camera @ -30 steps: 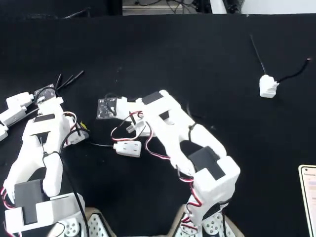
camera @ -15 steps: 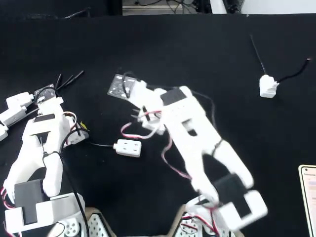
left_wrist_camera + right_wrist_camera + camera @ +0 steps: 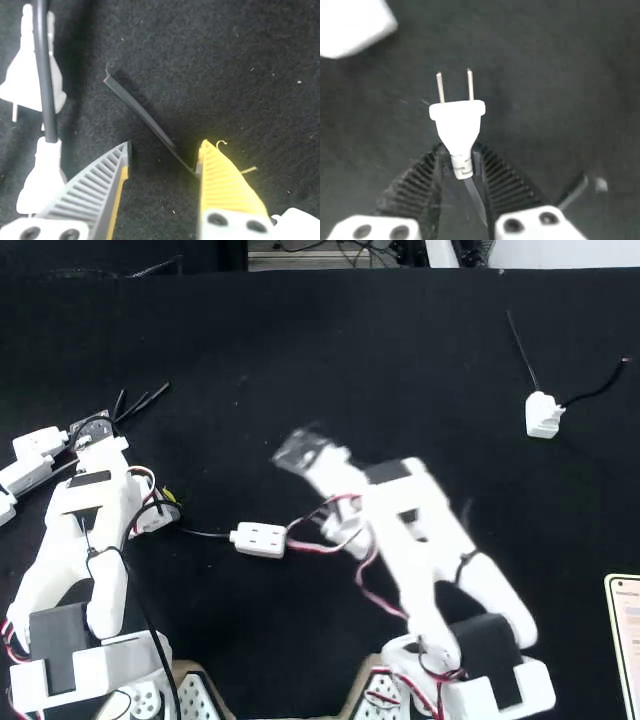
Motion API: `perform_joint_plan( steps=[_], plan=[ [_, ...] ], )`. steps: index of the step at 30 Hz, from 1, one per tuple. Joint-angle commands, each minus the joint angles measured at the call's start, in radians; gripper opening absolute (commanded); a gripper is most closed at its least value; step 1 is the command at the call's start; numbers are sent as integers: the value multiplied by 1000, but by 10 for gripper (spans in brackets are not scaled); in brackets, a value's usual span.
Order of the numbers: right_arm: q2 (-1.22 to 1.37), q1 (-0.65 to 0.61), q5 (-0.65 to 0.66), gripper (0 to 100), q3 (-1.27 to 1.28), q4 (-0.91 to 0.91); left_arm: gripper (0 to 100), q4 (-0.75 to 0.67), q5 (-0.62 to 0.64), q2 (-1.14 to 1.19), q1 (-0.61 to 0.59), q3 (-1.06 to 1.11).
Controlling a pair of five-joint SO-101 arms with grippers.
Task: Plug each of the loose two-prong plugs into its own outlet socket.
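At eight o'clock on the bench (image 3: pixel 400 340), the left gripper (image 3: pixel 165 146) is hanging low with its jaws standing apart, straddling a thin black strip (image 3: pixel 142 117). Two white plugs (image 3: pixel 31 75) on dark cord are lying just beside it, so it is probably placed to reach them. Just off centre toward seven o'clock, the white socket block (image 3: pixel 258 539) is lying flat and unoccupied. Near centre, the right gripper (image 3: pixel 457 150) is holding a two-prong plug (image 3: pixel 456 117). Its jaws are clamped on the plug's tail, leaving the prongs pointing forward and free, likely so they can lead into a socket. At two o'clock, what looks like another corded plug (image 3: pixel 543 415) is sitting well apart.
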Motion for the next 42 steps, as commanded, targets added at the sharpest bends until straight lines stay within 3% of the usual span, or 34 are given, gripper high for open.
perform_joint_plan(
  steps=[1, 4, 9, 18, 20, 23, 29, 35, 42],
  plan=[
    [-45, 150, 28, 11, -122, 109, 220, -2, 9, -14, -21, 2],
    [-45, 192, 106, 11, -136, 146, 220, -2, 9, -14, -21, 2],
    [-45, 141, 186, 11, -5, 77, 220, -2, 9, -14, -19, 2],
    [-38, -92, 20, 21, 130, -94, 220, -2, 9, -14, -19, 2],
    [-39, -127, 14, 80, 136, -89, 220, -2, 9, -14, -19, 2],
    [-44, -140, 18, 175, 134, -95, 220, -2, 9, -14, -19, 2],
    [-38, -157, 14, 149, 125, -150, 220, -2, 9, -14, -19, 2],
    [-38, -166, 14, 207, 128, -184, 220, -2, 9, -14, -19, 2],
    [-122, -219, -69, 197, 117, -86, 220, -2, 9, -14, -19, 2]
  ],
)
